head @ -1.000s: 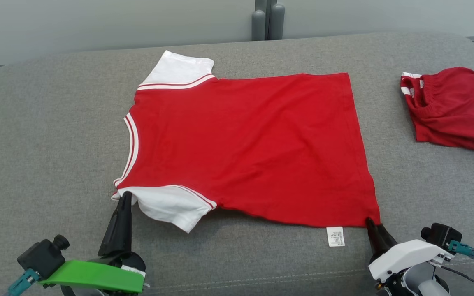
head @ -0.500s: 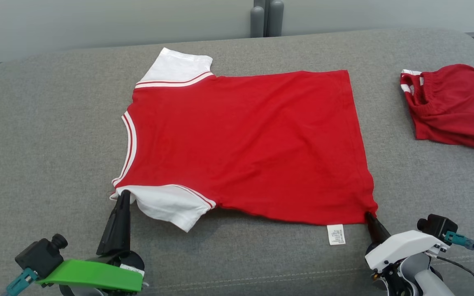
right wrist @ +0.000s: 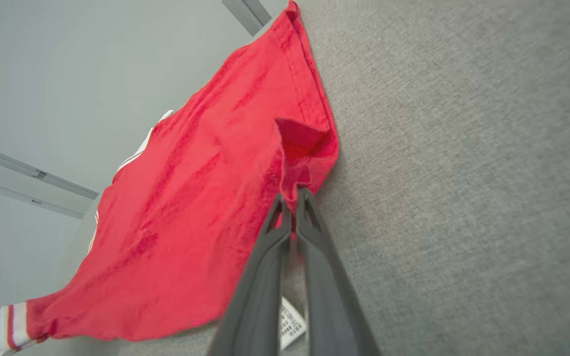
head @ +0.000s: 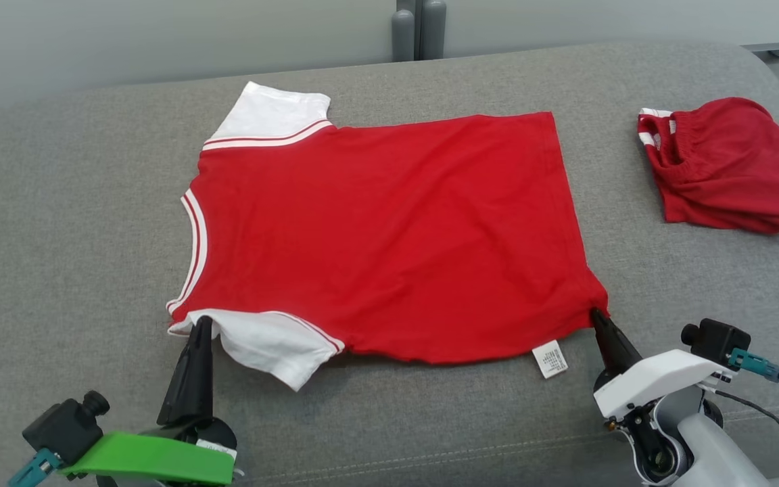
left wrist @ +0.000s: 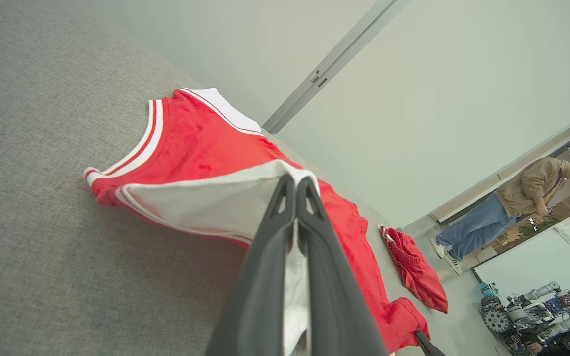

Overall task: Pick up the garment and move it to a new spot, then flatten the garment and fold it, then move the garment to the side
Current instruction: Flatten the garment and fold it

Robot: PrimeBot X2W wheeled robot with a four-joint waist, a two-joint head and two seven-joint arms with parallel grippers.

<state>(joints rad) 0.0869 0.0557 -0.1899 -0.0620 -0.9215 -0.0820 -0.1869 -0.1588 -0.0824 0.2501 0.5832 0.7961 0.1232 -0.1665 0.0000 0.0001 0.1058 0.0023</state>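
Observation:
The garment (head: 389, 230) is a red T-shirt with white sleeves, spread flat on the grey cushion, neck to the left and hem to the right. My left gripper (head: 201, 323) is shut on the near white sleeve (head: 261, 341); the left wrist view shows white cloth pinched between its fingers (left wrist: 292, 185). At the near right hem corner (head: 596, 304) my right gripper (head: 596, 314) is shut on the red fabric, which is lifted and bunched at the tips (right wrist: 292, 195). A white care label (head: 550, 358) hangs from the near edge.
A second red garment (head: 724, 169) lies crumpled at the far right of the grey cushion (head: 58, 223). A wall and grey post (head: 416, 30) stand behind. A person (left wrist: 512, 207) and another robot (left wrist: 527, 311) are far off in the left wrist view.
My right gripper has closed on the near hem corner and lifted it inward, bunching the cloth. The head camera has shifted, so the scene sits further left. The left gripper keeps its hold.

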